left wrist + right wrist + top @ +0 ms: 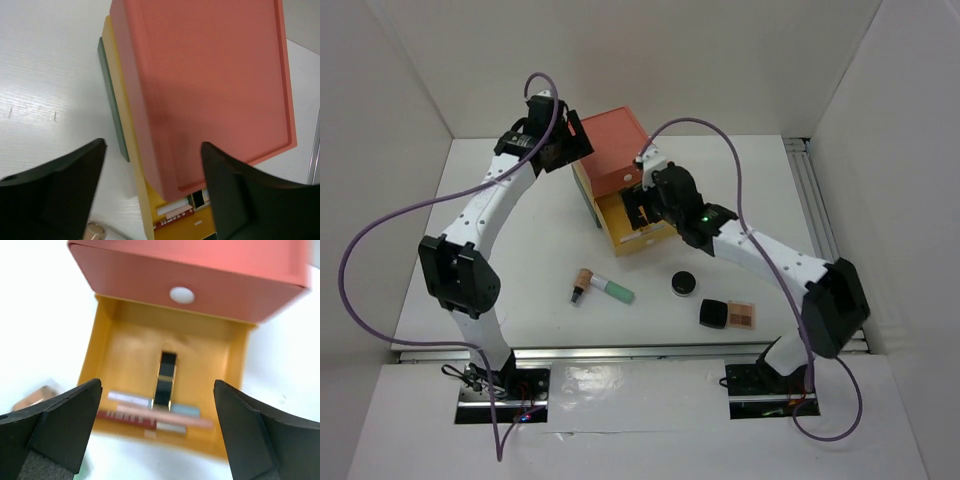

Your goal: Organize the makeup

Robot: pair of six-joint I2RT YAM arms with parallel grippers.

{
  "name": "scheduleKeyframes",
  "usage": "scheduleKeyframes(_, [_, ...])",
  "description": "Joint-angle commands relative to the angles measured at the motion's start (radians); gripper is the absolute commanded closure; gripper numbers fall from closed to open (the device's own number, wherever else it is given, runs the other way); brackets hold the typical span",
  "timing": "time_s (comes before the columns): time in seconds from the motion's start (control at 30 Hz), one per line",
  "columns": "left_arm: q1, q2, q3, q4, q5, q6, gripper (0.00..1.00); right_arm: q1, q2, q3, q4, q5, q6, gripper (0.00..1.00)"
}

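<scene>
I see the right claw [156, 390] wide open and empty over the yellow drawer [125, 345], with the lipstick [166, 377] inside. The left claw [154, 145] is open and empty above the box [210, 75]. The mint-green tube [615, 291] and round black compact [683, 284] lie at 6 o'clock. Risk: a skewed lift-out snags the drawer wall.

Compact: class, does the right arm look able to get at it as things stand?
Probably yes. The compact lies alone on the table beside the right arm, clear of the palette and tube. The right gripper stands open above the yellow drawer, holding nothing, so it could swing back and down.
</scene>
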Motion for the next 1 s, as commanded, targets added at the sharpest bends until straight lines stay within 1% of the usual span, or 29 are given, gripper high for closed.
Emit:
scheduleKeyframes(0.0, [0.011,0.059,0.069,0.049,0.04,0.001,0.18,0.002,-0.165,-0.082,-0.078,0.0,0.043,0.0])
scheduleKeyframes(0.03, [0.011,0.096,0.083,0.049,0.053,0.001,0.21,0.002,-0.224,-0.111,-0.097,-0.02,0.043,0.0])
scheduleKeyframes(0.07, [0.011,0.113,0.106,0.049,0.064,0.001,0.24,0.002,-0.252,-0.142,-0.132,-0.031,0.043,0.0])
scheduleKeyframes(0.1, [0.011,0.128,0.106,0.061,0.073,0.001,0.27,0.002,-0.28,-0.206,-0.146,-0.044,0.043,0.0])
scheduleKeyframes(0.2, [0.011,0.163,0.131,0.061,0.096,0.01,0.33,0.002,-0.367,-0.326,-0.167,-0.1,0.083,0.0])
scheduleKeyframes(0.27, [0.011,0.174,0.12,0.061,0.105,0.01,0.39,0.002,-0.401,-0.368,-0.168,-0.146,0.112,0.11])
scheduleKeyframes(0.3, [0.011,0.174,0.12,0.061,0.105,0.01,0.39,0.002,-0.401,-0.401,-0.168,-0.146,0.124,0.21])
scheduleKeyframes(0.33, [0.011,0.174,0.103,0.061,0.105,0.001,0.4,0.002,-0.401,-0.418,-0.154,-0.161,0.135,0.4])
scheduleKeyframes(0.4, [0.011,0.174,0.076,0.07,0.095,0.001,0.41,0.002,-0.371,-0.441,-0.105,-0.17,0.135,0.49])
scheduleKeyframes(0.43, [0.011,0.165,0.076,0.07,0.095,0.001,0.41,0.002,-0.349,-0.442,-0.089,-0.17,0.135,0.51])
scheduleKeyframes(0.47, [0.011,0.165,0.062,0.07,0.095,0.001,0.41,0.002,-0.295,-0.442,-0.076,-0.158,0.124,0.51])
scheduleKeyframes(0.53, [0.011,0.165,0.053,0.08,0.095,0.01,0.41,0.002,-0.234,-0.408,-0.008,-0.132,0.115,0.58])
scheduleKeyframes(0.57, [0.011,0.165,0.053,0.08,0.095,0.019,0.43,0.002,-0.176,-0.397,0.019,-0.114,0.115,0.61])
scheduleKeyframes(0.6, [0.011,0.165,0.053,0.08,0.095,0.019,0.47,0.002,-0.15,-0.377,0.088,-0.103,0.115,0.66])
scheduleKeyframes(0.7, [0.011,0.183,0.053,0.08,0.095,0.019,0.47,-0.022,-0.04,-0.334,0.203,-0.052,0.092,0.71])
scheduleKeyframes(0.73, [0.011,0.183,0.053,0.08,0.105,0.019,0.47,-0.038,-0.01,-0.286,0.213,-0.052,0.083,0.74])
scheduleKeyframes(0.77, [0.011,0.196,0.053,0.08,0.115,0.029,0.47,-0.038,0.038,-0.262,0.225,-0.033,0.083,0.74])
scheduleKeyframes(0.93, [0.011,0.229,0.053,0.08,0.133,0.059,0.48,-0.047,0.112,-0.163,0.339,-0.011,0.038,0.75])
scheduleKeyframes(0.97, [0.011,0.238,0.053,0.08,0.133,0.068,0.52,-0.047,0.134,-0.146,0.339,0.0,0.038,0.75])
